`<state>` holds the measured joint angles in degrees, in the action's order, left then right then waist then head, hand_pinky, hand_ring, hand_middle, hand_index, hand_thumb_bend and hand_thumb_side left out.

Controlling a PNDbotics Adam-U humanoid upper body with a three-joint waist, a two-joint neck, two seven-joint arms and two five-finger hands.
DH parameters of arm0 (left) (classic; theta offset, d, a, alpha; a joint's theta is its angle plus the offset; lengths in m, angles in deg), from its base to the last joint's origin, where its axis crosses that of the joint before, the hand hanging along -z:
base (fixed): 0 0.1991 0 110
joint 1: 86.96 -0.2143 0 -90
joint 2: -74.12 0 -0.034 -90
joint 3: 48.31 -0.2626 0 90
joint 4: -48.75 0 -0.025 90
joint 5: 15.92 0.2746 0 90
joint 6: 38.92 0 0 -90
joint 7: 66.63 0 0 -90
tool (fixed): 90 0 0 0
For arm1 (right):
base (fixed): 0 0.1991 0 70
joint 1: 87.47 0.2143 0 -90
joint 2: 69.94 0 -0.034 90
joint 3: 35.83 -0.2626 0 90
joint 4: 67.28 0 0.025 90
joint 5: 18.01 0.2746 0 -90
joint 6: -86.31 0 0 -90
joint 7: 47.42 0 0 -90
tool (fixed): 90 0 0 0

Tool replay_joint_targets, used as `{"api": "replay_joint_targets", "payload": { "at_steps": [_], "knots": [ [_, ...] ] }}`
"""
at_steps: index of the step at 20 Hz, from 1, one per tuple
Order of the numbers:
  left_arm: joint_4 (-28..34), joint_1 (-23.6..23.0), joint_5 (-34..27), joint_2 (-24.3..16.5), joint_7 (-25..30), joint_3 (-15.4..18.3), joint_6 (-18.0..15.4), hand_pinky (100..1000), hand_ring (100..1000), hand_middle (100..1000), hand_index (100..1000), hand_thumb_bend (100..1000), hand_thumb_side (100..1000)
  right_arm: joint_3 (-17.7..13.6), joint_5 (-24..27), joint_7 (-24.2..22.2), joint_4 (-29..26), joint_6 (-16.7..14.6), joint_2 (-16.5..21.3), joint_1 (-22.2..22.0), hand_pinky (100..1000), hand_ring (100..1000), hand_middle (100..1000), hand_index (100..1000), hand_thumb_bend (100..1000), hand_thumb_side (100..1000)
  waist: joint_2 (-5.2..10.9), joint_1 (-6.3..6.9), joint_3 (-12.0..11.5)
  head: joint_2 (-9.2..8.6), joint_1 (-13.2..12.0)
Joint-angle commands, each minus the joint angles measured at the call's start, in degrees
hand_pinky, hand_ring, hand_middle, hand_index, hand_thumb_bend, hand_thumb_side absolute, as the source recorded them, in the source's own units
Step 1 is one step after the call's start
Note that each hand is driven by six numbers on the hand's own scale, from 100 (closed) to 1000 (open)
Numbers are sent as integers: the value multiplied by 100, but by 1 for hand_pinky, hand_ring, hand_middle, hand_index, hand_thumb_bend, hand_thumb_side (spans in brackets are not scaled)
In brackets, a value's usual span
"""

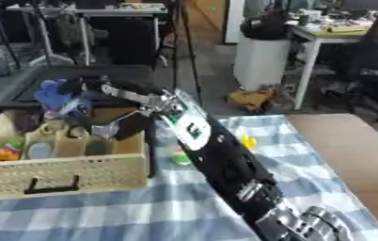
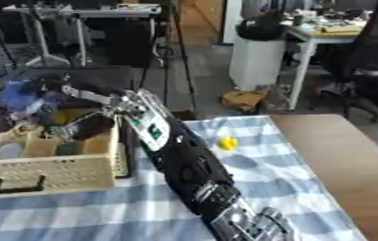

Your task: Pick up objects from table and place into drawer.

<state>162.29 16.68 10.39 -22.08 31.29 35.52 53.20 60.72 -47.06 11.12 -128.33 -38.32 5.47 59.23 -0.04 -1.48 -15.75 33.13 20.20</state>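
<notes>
Fingers of the right hand (image 1: 102, 96) are spread open at a blue object (image 1: 58, 94), above the back of the beige drawer (image 1: 65, 174), which sits pulled open on the checked tablecloth (image 1: 143, 212). Its black arm stretches up from the lower right. Small coloured things lie in the drawer's compartments. On the cloth, a yellow object (image 2: 227, 142) sits right of the arm, and a green one (image 1: 180, 157) is just beside the drawer.

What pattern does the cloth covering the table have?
Blue and white checked tablecloth, best seen in the left eye view.
</notes>
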Motion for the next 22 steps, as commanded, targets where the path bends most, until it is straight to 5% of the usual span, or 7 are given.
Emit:
{"api": "replay_joint_targets", "payload": {
  "at_steps": [1, 5, 6, 9, 11, 13, 22],
  "knots": [
    [105, 46, 29, -85, 8, 49, 1, 100, 100, 100, 651, 213, 1000, -93, 161, -811, -54, -468, 151, 104, 1000, 959, 941, 965, 100, 554, 49, 45, 9, 16, -11],
    [105, 41, 34, -86, 9, 50, 1, 100, 100, 100, 651, 212, 1000, -157, 264, -976, -76, -426, 179, 107, 1000, 958, 874, 923, 100, 595, 44, 37, 13, 22, -12],
    [105, 42, 35, -85, 8, 51, 1, 100, 100, 100, 650, 212, 1000, -168, 269, -980, -86, -423, 185, 108, 1000, 925, 773, 885, 100, 568, 44, 35, 13, 21, -14],
    [105, 39, 35, -86, 5, 54, 1, 100, 100, 100, 650, 213, 1000, -207, 180, -759, -151, -461, 209, 111, 919, 672, 516, 739, 100, 378, 47, 33, 13, 16, -13],
    [105, 40, 35, -86, 3, 55, 1, 100, 100, 100, 650, 213, 1000, -202, 34, -494, -162, -497, 211, 113, 894, 592, 443, 697, 100, 231, 51, 29, 11, 15, -9],
    [105, 40, 34, -84, 6, 52, 0, 100, 100, 100, 651, 213, 1000, -178, -143, -256, -137, -531, 199, 121, 893, 602, 345, 653, 100, 198, 54, 25, 8, 13, -4],
    [105, 36, 42, -108, 41, 33, -10, 100, 100, 100, 646, 204, 1000, -236, -459, 329, -154, -513, 208, 98, 887, 613, 349, 665, 100, 202, 63, 14, 28, 16, -15]
  ]
}}
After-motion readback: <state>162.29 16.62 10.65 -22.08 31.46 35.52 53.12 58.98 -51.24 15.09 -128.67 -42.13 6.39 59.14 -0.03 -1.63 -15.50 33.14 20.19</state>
